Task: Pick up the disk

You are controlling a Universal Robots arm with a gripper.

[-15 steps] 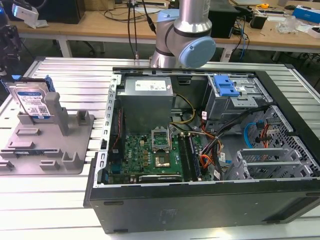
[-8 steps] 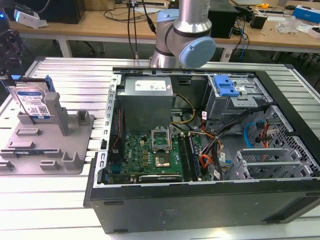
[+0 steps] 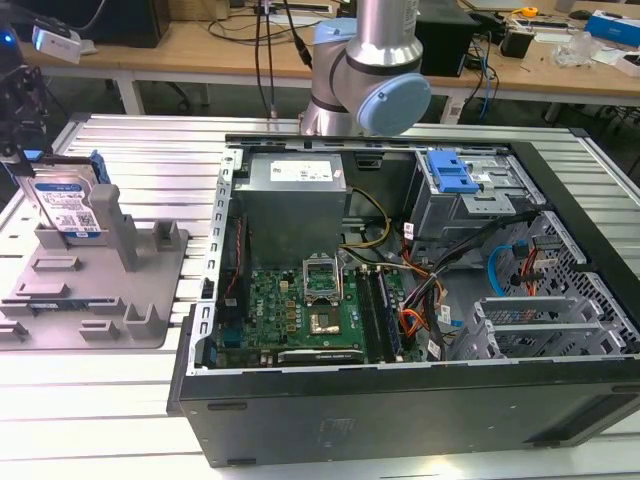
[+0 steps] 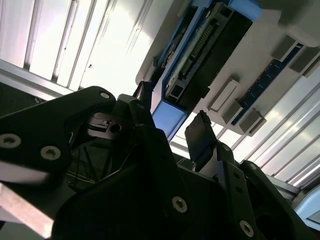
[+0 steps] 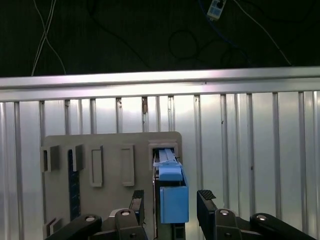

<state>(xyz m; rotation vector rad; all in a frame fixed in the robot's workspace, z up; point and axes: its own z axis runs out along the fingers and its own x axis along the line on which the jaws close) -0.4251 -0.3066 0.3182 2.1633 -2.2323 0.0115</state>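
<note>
while the disk (image 3: 68, 205) stands upright in the grey fixture (image 3: 150, 275) on the surface (image 3: 150, 150) at the exterior view's left, the jaws hang open either side of its blue end.

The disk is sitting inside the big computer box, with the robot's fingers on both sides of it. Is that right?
Not quite. The disk isn't inside the computer box; it stands upright in the grey holder beside the box, as the exterior view shows. The gripper does have its fingers on both sides of it.
</note>
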